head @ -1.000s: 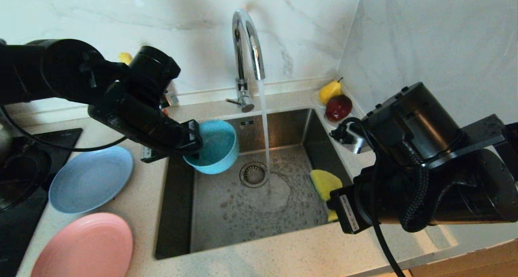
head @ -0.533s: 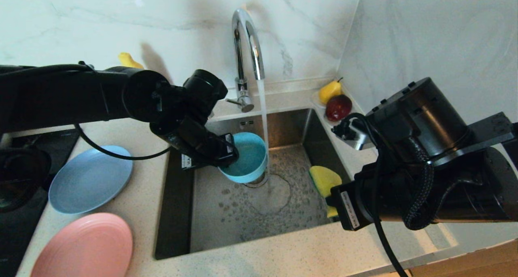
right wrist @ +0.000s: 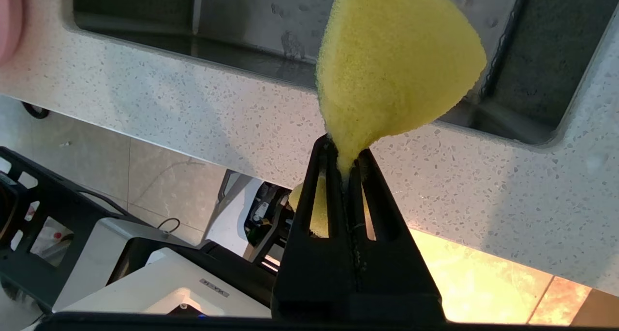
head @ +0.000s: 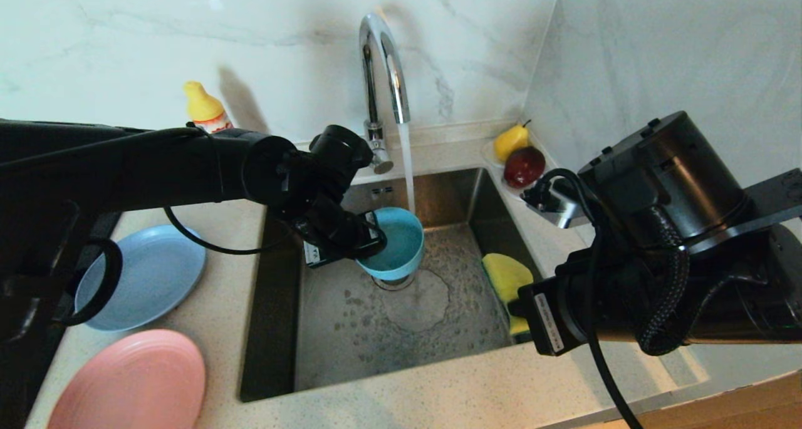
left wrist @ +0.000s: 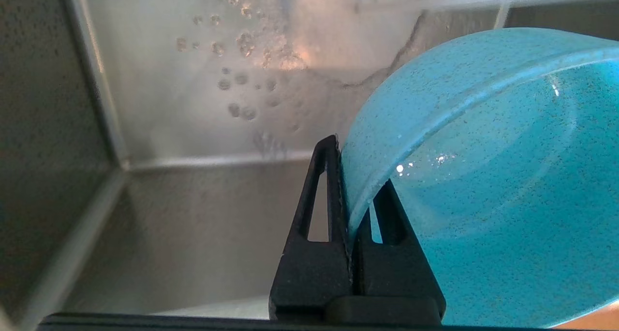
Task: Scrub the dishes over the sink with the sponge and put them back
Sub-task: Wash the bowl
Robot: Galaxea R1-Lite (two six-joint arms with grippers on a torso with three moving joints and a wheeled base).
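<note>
My left gripper (head: 368,240) (left wrist: 355,176) is shut on the rim of the teal bowl (head: 396,242) (left wrist: 483,186). It holds the bowl above the steel sink (head: 401,347), over the drain and just beside the running tap water (head: 408,172). The yellow sponge (head: 506,277) (right wrist: 394,65) is pinched in my shut right gripper (right wrist: 344,154), over the sink's right front corner. On the counter to the left lie the grey-blue plate (head: 156,275) and the pink plate (head: 135,382).
A chrome faucet (head: 379,72) stands behind the sink. A pear (head: 510,139) and a red fruit (head: 524,166) sit on a saucer at the back right corner. A yellow-capped bottle (head: 205,109) stands by the back wall. The black stovetop (head: 25,360) is at far left.
My left arm has carried the teal bowl right, from the sink's left edge to just beside the water stream. The right arm with the sponge has barely moved.
</note>
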